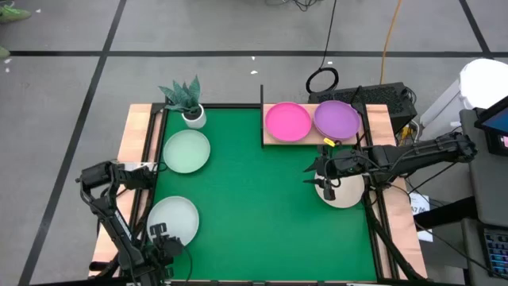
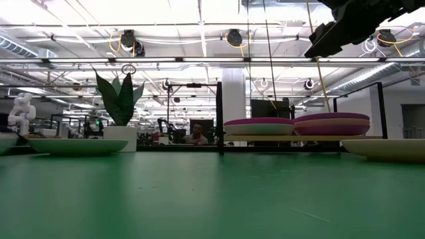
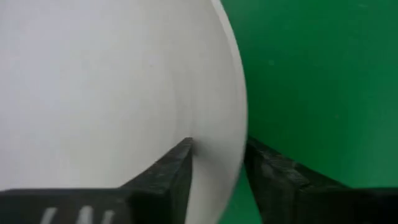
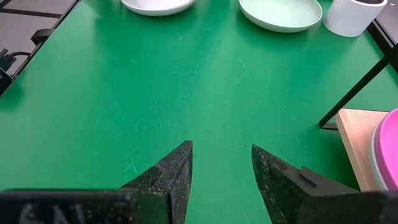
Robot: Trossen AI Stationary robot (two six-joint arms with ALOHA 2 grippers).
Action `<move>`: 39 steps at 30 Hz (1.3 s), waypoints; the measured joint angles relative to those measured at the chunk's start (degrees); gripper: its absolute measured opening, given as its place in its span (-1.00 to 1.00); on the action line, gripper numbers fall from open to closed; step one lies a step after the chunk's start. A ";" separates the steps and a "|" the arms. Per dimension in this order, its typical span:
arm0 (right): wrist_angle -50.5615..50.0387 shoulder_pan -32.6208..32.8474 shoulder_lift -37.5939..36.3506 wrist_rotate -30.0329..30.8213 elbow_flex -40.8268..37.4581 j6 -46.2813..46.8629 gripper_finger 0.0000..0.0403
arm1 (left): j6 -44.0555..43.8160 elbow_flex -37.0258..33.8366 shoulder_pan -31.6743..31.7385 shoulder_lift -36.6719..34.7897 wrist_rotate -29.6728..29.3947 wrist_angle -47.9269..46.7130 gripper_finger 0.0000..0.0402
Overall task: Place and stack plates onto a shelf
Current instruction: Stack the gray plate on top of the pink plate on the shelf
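Observation:
A pale plate [image 1: 173, 218] lies flat on the green mat near its near left corner. My left gripper [image 3: 217, 149] points down over it and is open. One finger [image 3: 177, 165] stands over the plate's inside and the other [image 3: 267, 171] outside its rim [image 3: 239, 112]. A second pale plate [image 1: 186, 151] lies farther back. The wooden shelf [image 1: 378, 121] at the far right carries a pink plate [image 1: 287, 121] and a purple plate [image 1: 336, 118], each lying on top of another plate. My right gripper [image 4: 221, 155] hangs open above the mat beside a beige plate [image 1: 345, 195].
A white pot with a green plant [image 1: 193, 114] stands at the mat's far left corner. A thin black post [image 1: 262, 107] rises at the shelf's left end. The middle of the green mat [image 1: 262, 206] is bare.

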 joint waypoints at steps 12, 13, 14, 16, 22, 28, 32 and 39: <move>0.18 0.01 0.00 0.00 0.00 0.26 -0.28 | 2.15 3.47 -0.10 0.48 -2.82 -6.04 -0.95; 0.18 0.00 0.00 0.00 0.00 0.26 -0.28 | 2.24 3.97 -0.02 0.48 -2.88 -7.05 -0.95; 0.14 -0.01 0.00 0.00 0.00 0.24 -0.28 | 2.30 4.32 0.01 0.46 -2.98 -7.91 -0.95; 0.18 -0.01 0.00 0.00 0.00 0.26 -0.28 | 3.02 5.27 0.36 0.50 -2.97 -9.63 -0.95; 0.17 0.00 0.00 0.00 0.00 0.44 -0.28 | 9.02 8.63 3.06 0.50 -2.00 -14.00 -0.95; 0.14 0.01 0.00 0.00 0.00 2.15 -0.28 | 17.10 12.85 7.52 0.48 -3.45 -21.48 -0.95; 0.10 0.00 0.00 0.03 0.00 2.99 -0.28 | 27.30 15.98 11.08 0.48 -7.01 -24.69 -0.95; -1.12 0.03 0.00 2.88 0.00 7.19 -0.28 | 47.60 20.86 18.32 0.46 -19.32 -25.58 -0.95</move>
